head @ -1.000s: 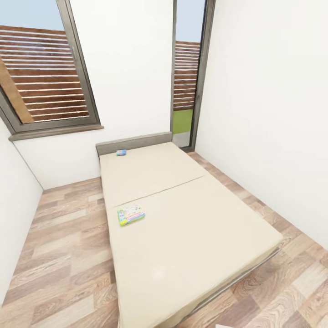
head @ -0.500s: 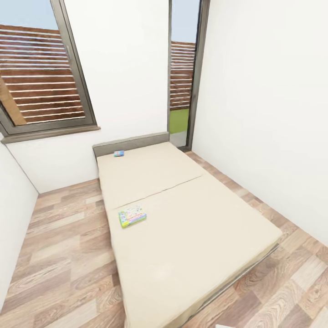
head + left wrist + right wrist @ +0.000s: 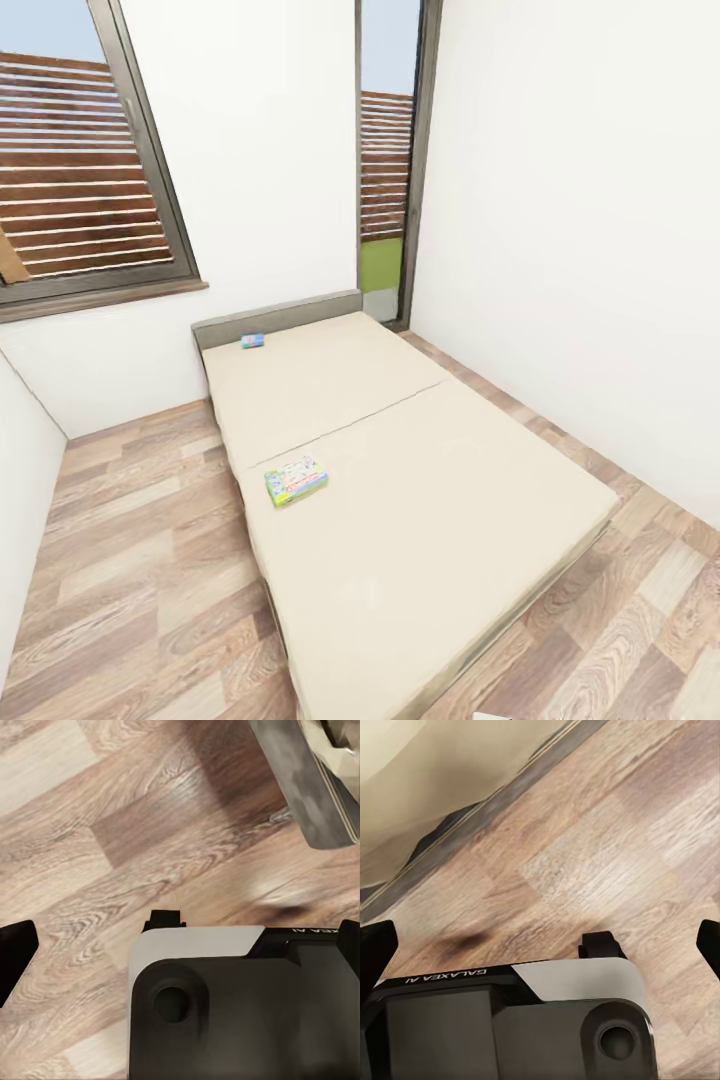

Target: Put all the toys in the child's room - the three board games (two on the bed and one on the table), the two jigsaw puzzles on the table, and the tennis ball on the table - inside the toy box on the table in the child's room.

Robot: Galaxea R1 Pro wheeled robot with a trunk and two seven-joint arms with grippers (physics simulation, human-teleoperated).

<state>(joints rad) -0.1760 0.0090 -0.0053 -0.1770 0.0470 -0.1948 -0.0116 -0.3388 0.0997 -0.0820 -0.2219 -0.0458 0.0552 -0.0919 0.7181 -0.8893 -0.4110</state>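
The bed (image 3: 420,500), with a beige mattress and a grey headboard (image 3: 280,316), runs away from me in the head view. Two board games lie on it. A flat box with a green edge and colourful print (image 3: 296,481) rests near the mattress's left edge, about halfway along. A smaller blue one (image 3: 253,341) sits close to the headboard. My left gripper (image 3: 184,931) hangs open over wooden floor beside a grey bed frame edge (image 3: 307,787). My right gripper (image 3: 542,937) is open above the floor next to the mattress side (image 3: 435,780). The table, toy box, jigsaw puzzles and tennis ball are out of view.
White walls close in on the right (image 3: 580,250) and the near left (image 3: 25,500). A large window (image 3: 80,180) and a narrow glazed door (image 3: 385,170) stand behind the bed. Strips of wooden floor (image 3: 140,540) run along both sides of the bed.
The whole head picture has shifted a little left and the bed looks slightly nearer, so the camera has moved. Both games lie where they were on the mattress.
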